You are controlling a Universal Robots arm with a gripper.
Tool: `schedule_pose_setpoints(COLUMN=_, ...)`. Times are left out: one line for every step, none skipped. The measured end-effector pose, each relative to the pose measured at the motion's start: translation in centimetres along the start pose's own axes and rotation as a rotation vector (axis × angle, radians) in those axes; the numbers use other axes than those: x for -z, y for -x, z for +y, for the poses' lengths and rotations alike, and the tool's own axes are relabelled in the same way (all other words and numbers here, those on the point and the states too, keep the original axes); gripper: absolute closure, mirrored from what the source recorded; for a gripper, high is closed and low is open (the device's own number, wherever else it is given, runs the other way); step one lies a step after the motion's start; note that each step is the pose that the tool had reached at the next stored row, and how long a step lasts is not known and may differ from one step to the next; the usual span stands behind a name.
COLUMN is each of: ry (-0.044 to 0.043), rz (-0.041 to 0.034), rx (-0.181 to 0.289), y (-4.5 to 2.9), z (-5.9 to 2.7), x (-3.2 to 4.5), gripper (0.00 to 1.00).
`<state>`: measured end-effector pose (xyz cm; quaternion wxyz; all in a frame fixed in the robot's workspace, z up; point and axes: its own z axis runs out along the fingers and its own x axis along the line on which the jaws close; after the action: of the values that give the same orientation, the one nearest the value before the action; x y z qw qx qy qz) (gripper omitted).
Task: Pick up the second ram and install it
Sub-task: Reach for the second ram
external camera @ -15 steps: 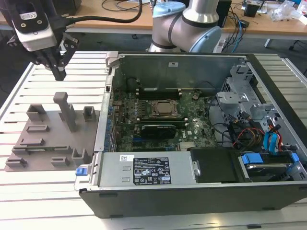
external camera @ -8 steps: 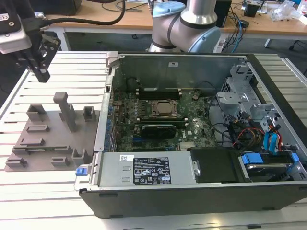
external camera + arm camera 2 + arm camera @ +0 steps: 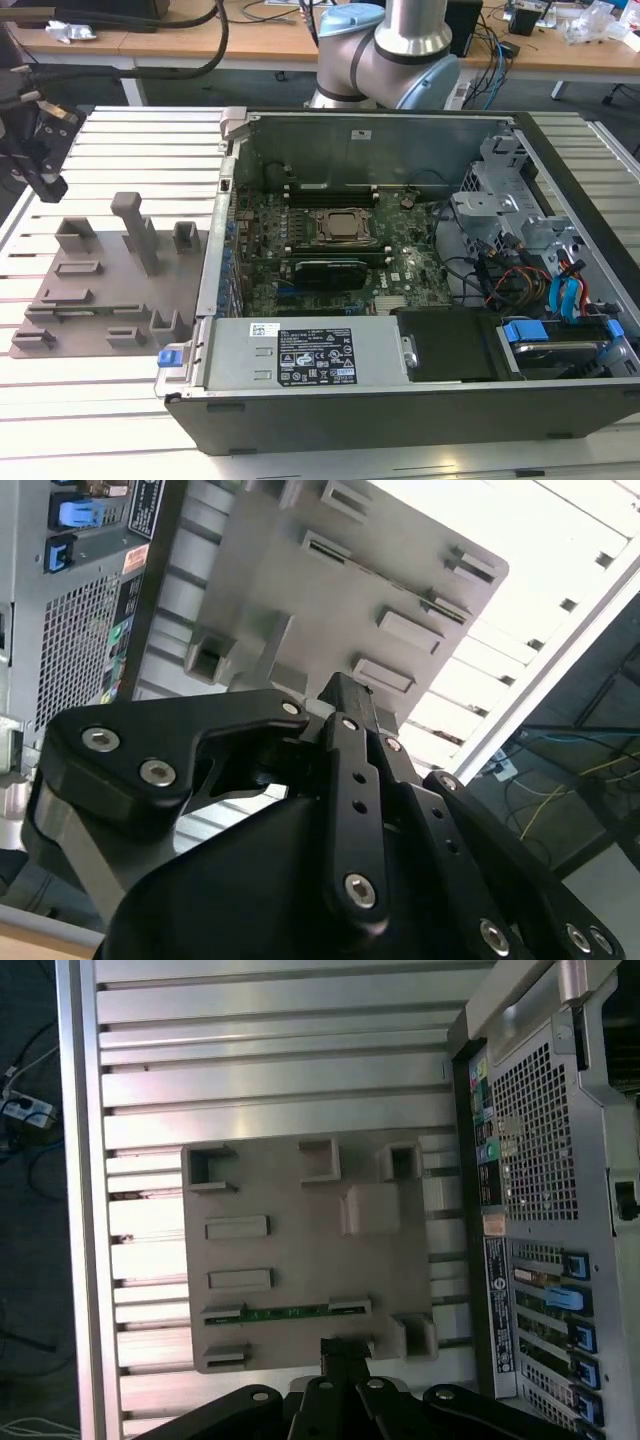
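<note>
In the first wrist view the second ram (image 3: 285, 1312), a thin green stick, lies in a holder on the grey fixture plate (image 3: 290, 1190). My gripper (image 3: 346, 1346) hangs above the plate's edge close to the stick, apart from it, with its black fingers brought together on nothing. In the second wrist view the gripper (image 3: 347, 694) hovers over the same plate (image 3: 300, 600). In the exterior view the gripper (image 3: 48, 180) is up over the plate (image 3: 100, 290) at the far left, outside the open computer case (image 3: 400, 400).
Inside the case the motherboard carries a square CPU socket (image 3: 345, 228), memory slots (image 3: 340, 190) behind it and a black card with a green edge (image 3: 330, 268). Drive bays and cables (image 3: 540, 270) fill the exterior view's right. The slatted metal table (image 3: 90, 400) surrounds everything.
</note>
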<state>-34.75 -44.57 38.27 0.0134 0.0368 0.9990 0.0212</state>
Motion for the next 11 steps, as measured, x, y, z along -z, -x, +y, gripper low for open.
schedule_pose_setpoints(ry=0.0, rz=0.0001, rx=0.0, y=-0.1, z=-0.19, x=-0.03, gripper=0.89)
schedule_pose_setpoints(ry=0.0, rz=0.0001, rx=0.0, y=-0.26, z=-0.57, x=-0.08, gripper=0.89)
schedule_pose_setpoints(ry=0.0001, rz=0.0, rx=0.0, y=-0.33, z=-0.79, x=-0.13, gripper=0.89)
schedule_pose_setpoints(ry=0.0, rz=0.0, rx=0.0, y=-0.36, z=-0.89, x=-0.15, gripper=0.89)
schedule_pose_setpoints(ry=-0.0001, rz=0.0, rx=0.0, y=-0.36, z=-0.91, x=-0.16, gripper=0.89)
schedule_pose_setpoints(ry=0.0, rz=0.0001, rx=0.0, y=-0.35, z=-0.92, x=-0.16, gripper=0.89)
schedule_pose_setpoints(ry=0.0, rz=0.0001, rx=0.0, y=-0.36, z=-0.93, x=-0.16, gripper=0.89)
schedule_pose_setpoints(ry=0.0, rz=0.0001, rx=0.0, y=-0.36, z=-0.93, x=-0.16, gripper=0.89)
schedule_pose_setpoints(ry=-0.0001, rz=0.0001, rx=0.0, y=-0.36, z=-0.93, x=-0.16, gripper=0.89)
schedule_pose_setpoints(ry=0.0, rz=0.0001, rx=0.0, y=-0.36, z=-0.93, x=-0.17, gripper=0.89)
schedule_pose_setpoints(ry=0.0, rz=0.0001, rx=0.0, y=-0.36, z=-0.93, x=-0.17, gripper=0.89)
